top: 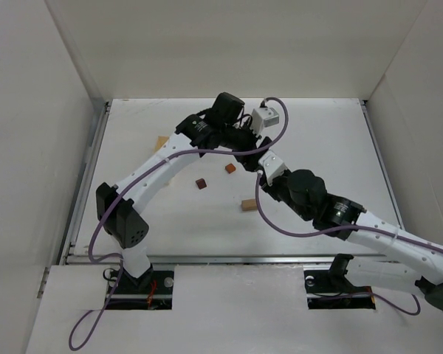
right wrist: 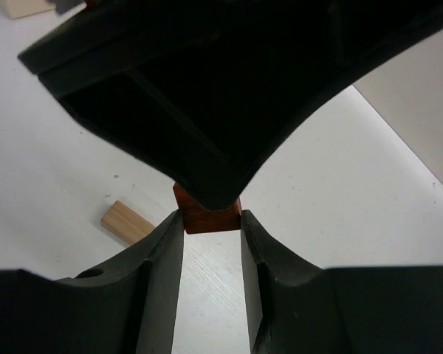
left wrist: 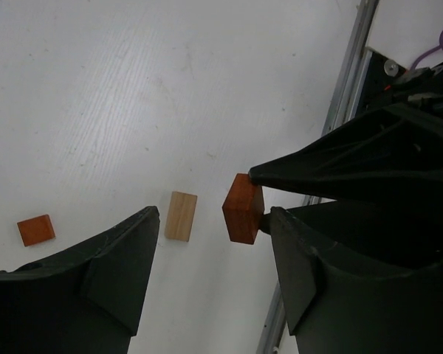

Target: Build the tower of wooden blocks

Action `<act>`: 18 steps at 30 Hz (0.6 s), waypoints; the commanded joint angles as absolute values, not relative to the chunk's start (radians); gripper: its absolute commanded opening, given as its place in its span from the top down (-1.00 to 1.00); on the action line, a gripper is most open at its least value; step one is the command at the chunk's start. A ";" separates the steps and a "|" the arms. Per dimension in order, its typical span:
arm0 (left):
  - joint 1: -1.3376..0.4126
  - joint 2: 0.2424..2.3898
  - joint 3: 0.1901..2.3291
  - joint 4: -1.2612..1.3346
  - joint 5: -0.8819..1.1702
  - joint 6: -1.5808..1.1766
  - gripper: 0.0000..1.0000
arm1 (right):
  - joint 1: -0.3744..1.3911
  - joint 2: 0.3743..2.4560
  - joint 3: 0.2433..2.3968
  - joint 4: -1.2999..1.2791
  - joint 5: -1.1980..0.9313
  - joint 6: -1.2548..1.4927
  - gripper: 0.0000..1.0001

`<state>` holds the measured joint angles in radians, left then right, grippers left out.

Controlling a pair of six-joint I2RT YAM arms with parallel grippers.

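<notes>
My right gripper (right wrist: 210, 219) is shut on a reddish-brown cube (right wrist: 207, 215) and holds it above the table. In the left wrist view that cube (left wrist: 244, 209) hangs just off the right fingertip of my left gripper (left wrist: 214, 215), which is open wide and empty. In the top view the two grippers meet: the left gripper (top: 245, 151) is over the right gripper (top: 261, 165), and the held cube is hidden. On the table lie a light tan oblong (top: 247, 204) (left wrist: 181, 215) (right wrist: 127, 221), a reddish-orange cube (top: 230, 168) (left wrist: 36, 229) and a dark brown cube (top: 201, 184).
A pale wooden piece (top: 162, 142) lies at the back left, partly hidden behind the left arm. White walls enclose the table on three sides. A metal rail (left wrist: 347, 81) runs along the table's edge. A purple cable (top: 277, 221) loops off the right arm.
</notes>
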<state>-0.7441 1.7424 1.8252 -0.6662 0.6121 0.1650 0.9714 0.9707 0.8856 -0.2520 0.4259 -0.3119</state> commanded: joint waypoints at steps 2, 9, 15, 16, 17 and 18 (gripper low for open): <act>-0.753 1.724 1.778 -0.690 0.607 0.212 -0.06 | 0.992 0.956 0.928 -0.190 0.483 -0.307 1.00; -0.753 1.712 1.756 -0.690 0.627 0.222 0.14 | 1.002 0.946 0.928 -0.190 0.492 -0.307 1.00; -0.753 1.712 1.766 -0.667 0.666 0.213 0.28 | 1.020 0.956 0.928 -0.190 0.502 -0.307 1.00; -0.753 1.712 1.766 -0.667 0.666 0.203 0.33 | 1.020 0.956 0.928 -0.190 0.502 -0.307 1.00; -0.753 1.712 1.766 -0.657 0.675 0.202 0.37 | 1.031 0.956 0.928 -0.190 0.502 -0.307 1.00; -0.753 1.712 1.766 -0.657 0.675 0.202 0.37 | 1.031 0.956 0.928 -0.190 0.502 -0.307 1.00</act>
<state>-0.7513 1.7424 1.7599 -0.6811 0.6319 0.2001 1.0149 0.9695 0.8879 -0.2508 0.4805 -0.3111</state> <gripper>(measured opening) 0.322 0.009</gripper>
